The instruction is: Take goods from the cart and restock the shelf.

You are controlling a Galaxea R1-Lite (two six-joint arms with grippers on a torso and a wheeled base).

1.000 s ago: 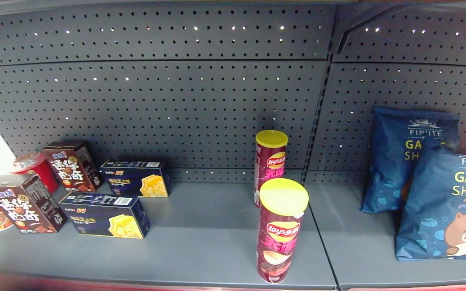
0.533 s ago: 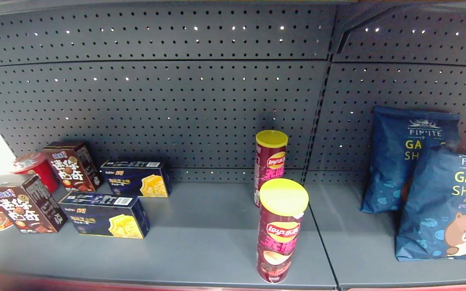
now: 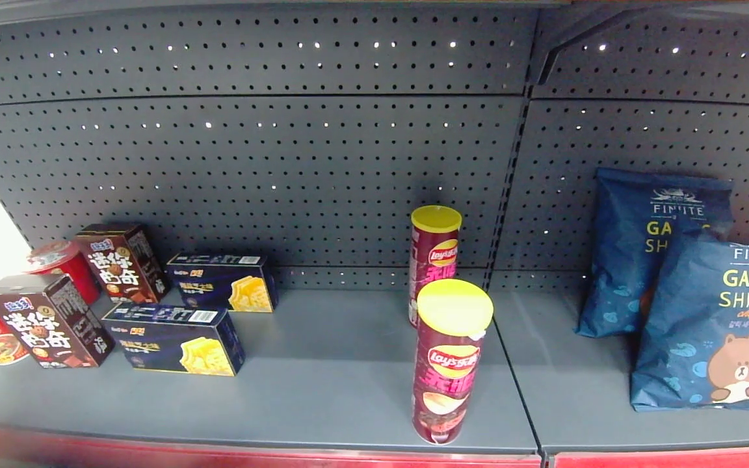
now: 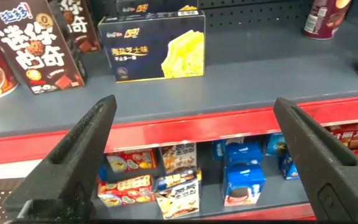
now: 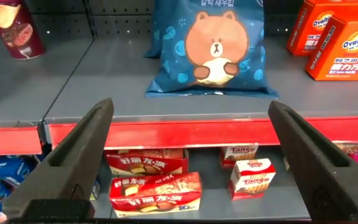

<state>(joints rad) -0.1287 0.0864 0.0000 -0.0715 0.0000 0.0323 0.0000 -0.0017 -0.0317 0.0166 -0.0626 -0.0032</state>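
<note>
The grey shelf (image 3: pixel 322 383) holds two maroon chip cans with yellow lids (image 3: pixel 450 364), one behind the other. Left of them lie two dark blue boxes (image 3: pixel 176 339) and two brown boxes (image 3: pixel 49 320). Blue shrimp chip bags (image 3: pixel 712 325) lean at the right. My left gripper (image 4: pixel 194 102) is open in front of the shelf's red edge (image 4: pixel 197 127), below the front dark blue box (image 4: pixel 157 46). My right gripper (image 5: pixel 190 104) is open too, before the bear-printed bag (image 5: pixel 210 50). Neither holds anything.
Red cup noodles (image 3: pixel 59 260) stand at the far left. Orange boxes (image 5: pixel 340 40) sit right of the bags. A lower shelf carries snack boxes (image 5: pixel 157 186) and small packs (image 4: pixel 179 180). Bare shelf floor lies between the blue boxes and the cans.
The whole head picture has shifted slightly, so the camera moved. The goods on the shelf keep their places relative to each other.
</note>
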